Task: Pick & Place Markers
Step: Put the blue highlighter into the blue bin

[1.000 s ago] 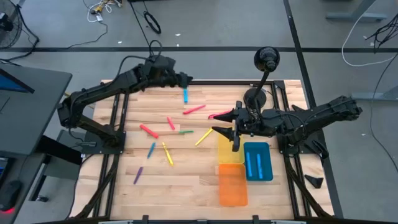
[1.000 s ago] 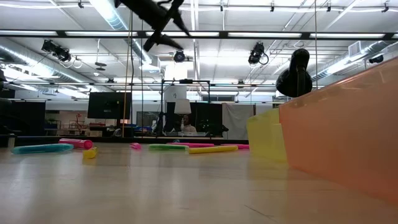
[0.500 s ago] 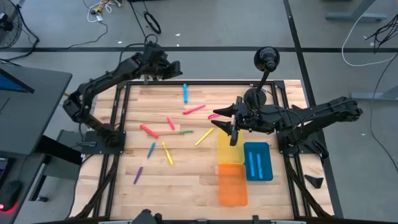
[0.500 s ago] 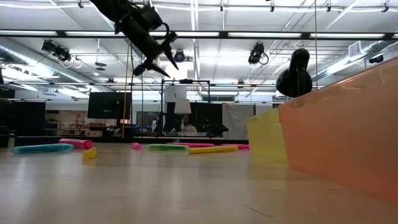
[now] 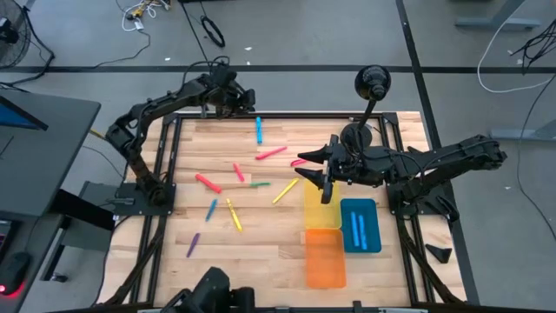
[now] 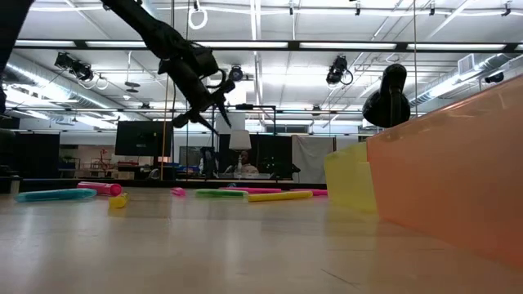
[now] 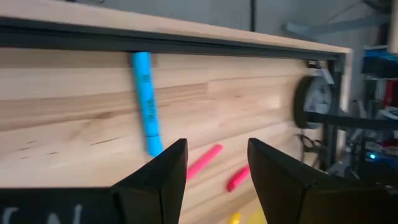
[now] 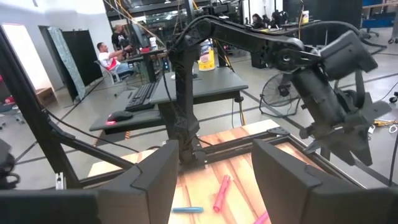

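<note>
The markers (image 5: 234,187) are likely light, stiff and smooth, so they may roll or skid if nudged; each looks best pinched across the middle of its barrel, fingers square to its length. They are short thin sticks in blue, pink, red, yellow, green and purple, lying loose and mostly apart on the wooden worktop (image 5: 261,252). Two blue ones already lie in the blue tray (image 5: 372,235); the yellow tray (image 5: 318,216) and orange tray (image 5: 325,259) beside it appear to hold none.

The left tool (image 5: 246,102) hovers at the worktop's far edge, fingers spread and empty, with a blue marker (image 7: 146,102) lying just ahead of it, seemingly the nearest candidate. In the low view it hangs well above the surface.

The right tool (image 5: 314,168) hangs over the middle of the worktop, beside the yellow tray, also spread and empty. A pink marker (image 5: 307,161) lies right by its fingers and a yellow marker (image 5: 284,191) is close.
</note>
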{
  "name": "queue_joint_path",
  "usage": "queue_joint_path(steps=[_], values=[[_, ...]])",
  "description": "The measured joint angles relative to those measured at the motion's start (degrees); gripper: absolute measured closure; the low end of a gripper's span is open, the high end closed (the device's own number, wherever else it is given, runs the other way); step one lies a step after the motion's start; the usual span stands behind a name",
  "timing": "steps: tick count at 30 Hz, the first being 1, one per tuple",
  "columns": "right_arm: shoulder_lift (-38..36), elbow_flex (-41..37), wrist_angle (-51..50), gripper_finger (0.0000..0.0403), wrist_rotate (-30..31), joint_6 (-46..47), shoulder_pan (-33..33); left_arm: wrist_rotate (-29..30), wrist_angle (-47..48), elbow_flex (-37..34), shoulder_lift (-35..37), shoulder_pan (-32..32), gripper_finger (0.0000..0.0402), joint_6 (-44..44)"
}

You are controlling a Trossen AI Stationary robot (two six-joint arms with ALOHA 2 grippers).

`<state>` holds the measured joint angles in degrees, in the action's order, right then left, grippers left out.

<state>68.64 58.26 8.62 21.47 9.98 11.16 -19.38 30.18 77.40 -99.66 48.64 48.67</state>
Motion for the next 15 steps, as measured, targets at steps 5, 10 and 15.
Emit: queue_joint_path(steps=[5,10,15], values=[[0.00,0.00,-0.05,0.0197,-0.02,-0.37,0.00,0.55,8.57,7.49,-5.81,1.19,0.0228,-4.40],[0.00,0.00,-0.07,0.0197,-0.02,-0.37,0.00,5.45,21.91,20.57,-13.94,1.15,0.0228,-9.98],[0.00,0.00,-0.07,0.0197,-0.07,-0.37,0.00,7.78,29.15,30.89,-20.78,0.58,0.0228,-9.25]])
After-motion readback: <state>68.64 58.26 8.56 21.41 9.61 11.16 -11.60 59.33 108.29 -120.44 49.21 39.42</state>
